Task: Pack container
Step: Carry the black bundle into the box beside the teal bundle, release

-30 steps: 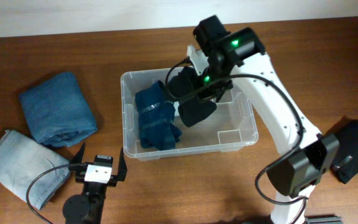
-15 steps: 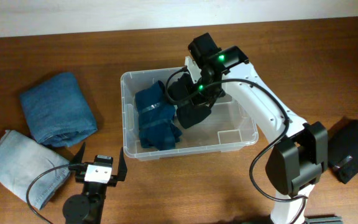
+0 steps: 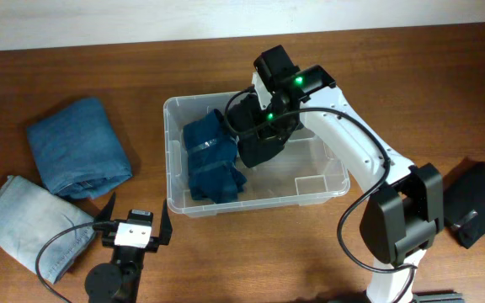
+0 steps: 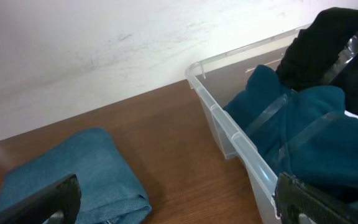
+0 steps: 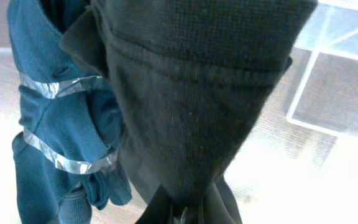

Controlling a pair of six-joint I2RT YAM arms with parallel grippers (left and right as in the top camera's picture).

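Closest to me, the left arm sat low at the front edge of the table (image 3: pixel 57 67). Its gripper (image 3: pixel 139 210) pointed toward the bin, fingers spread wide apart with nothing in them. Just left of it lay a folded pair of light jeans (image 3: pixel 28 223), and a darker blue folded pair (image 3: pixel 78 147) was right behind that.

The container (image 3: pixel 175 198) sat mid-table, a bit past the left gripper, long side facing me. There was a teal taped bundle (image 3: pixel 210 160) in its left half and a clear molded rectangle showed in the bare floor on the right.

The right arm was doing the work. Its base stood front right, the white link ran up and back to the left, and the wrist, green lights on, bent down over the back middle of the bin. The right gripper (image 3: pixel 263 118) had its fingers clamped on the top of a black bundle (image 3: pixel 259 150), which hung inside the container pressed against the teal one's right side. Honestly couldn't tell if it touched the bottom.

Off to the far right, well apart from the bin, another black taped bundle (image 3: pixel 477 202) lay on the table.
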